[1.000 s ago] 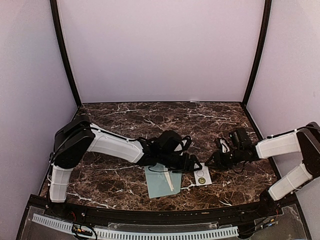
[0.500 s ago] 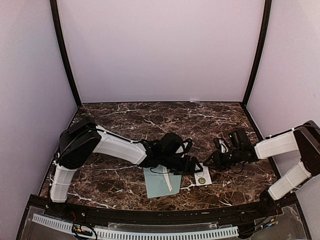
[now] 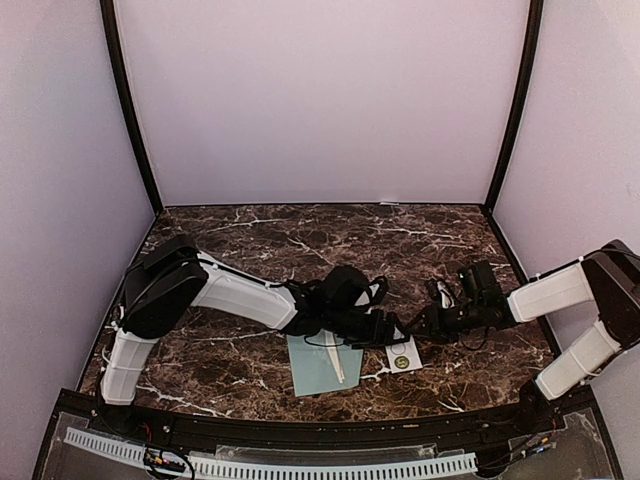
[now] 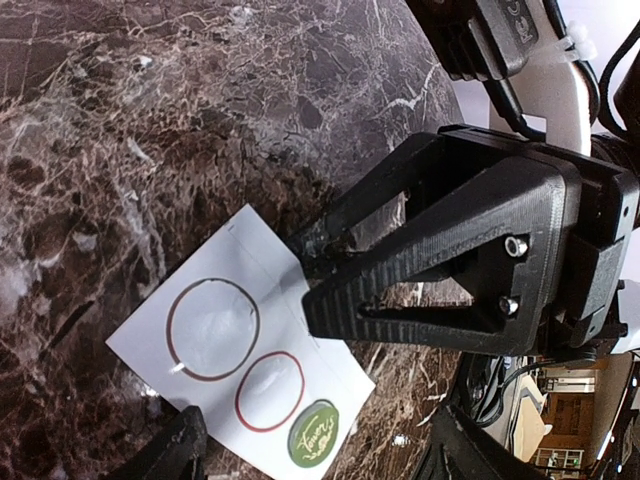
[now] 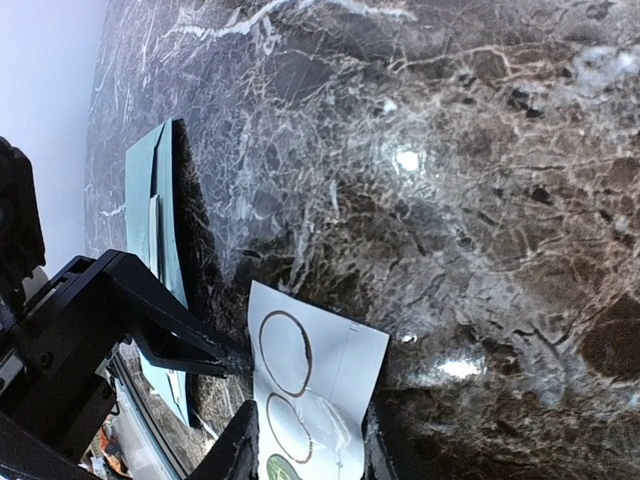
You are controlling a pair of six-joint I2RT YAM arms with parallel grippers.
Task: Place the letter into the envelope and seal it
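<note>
Tightly, left pincer (image 3: 397, 336) and right pincer (image 4: 305, 270) crowd the strip's (image 4: 215, 330) edges.

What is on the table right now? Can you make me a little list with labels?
table: dark marble
envelope: pale blue-green, flat, near the front edge
sticker strip: white, with one green sticker
left gripper: open, above the strip
right gripper: slightly open, tips at the strip's edge

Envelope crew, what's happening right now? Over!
Left tool open, right tool open, both at the sticker strip, tips close. Envelope flat beside them, white letter edge showing. Green sticker on the strip.
</note>
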